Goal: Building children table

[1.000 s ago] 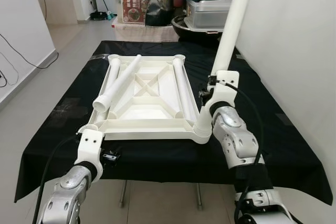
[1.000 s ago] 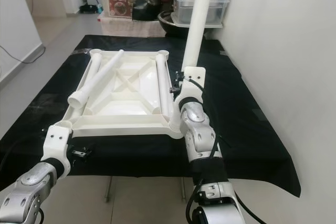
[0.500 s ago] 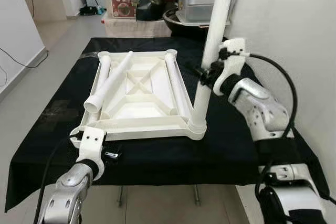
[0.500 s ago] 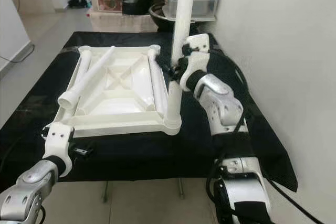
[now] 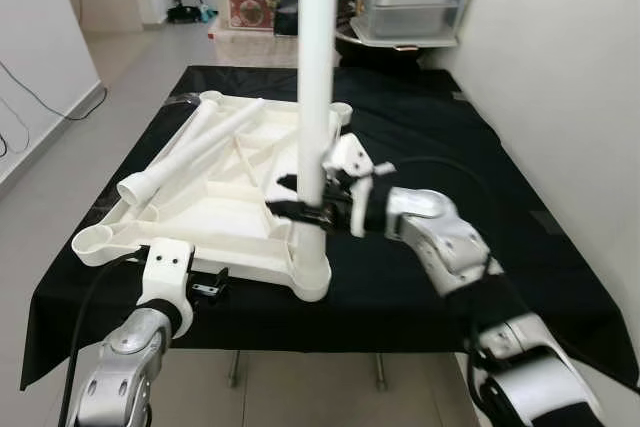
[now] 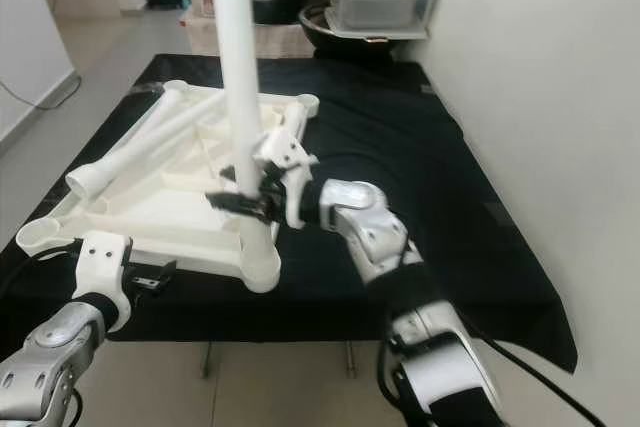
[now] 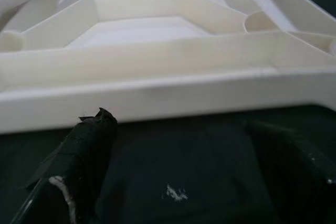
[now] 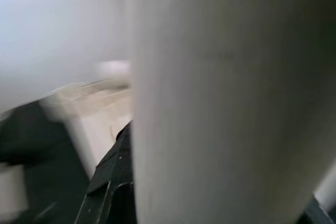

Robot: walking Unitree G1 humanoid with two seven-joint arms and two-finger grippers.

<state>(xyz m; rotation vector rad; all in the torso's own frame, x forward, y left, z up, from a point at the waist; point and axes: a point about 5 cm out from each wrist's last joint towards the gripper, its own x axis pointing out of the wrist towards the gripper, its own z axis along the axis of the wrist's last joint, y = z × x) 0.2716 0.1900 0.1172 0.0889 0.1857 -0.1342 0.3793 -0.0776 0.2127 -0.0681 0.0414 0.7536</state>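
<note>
While the upturned tabletop (image 5: 215,217) lies on the black cloth (image 5: 420,277), one leg (image 5: 317,67) stands upright in its near right corner socket (image 5: 311,277). The right gripper (image 5: 300,205) pinches this leg low down. Three more legs (image 5: 190,147) lie across the tabletop. The left gripper (image 5: 208,287) hovers at the near edge, fingers (image 7: 84,145) spread.
</note>
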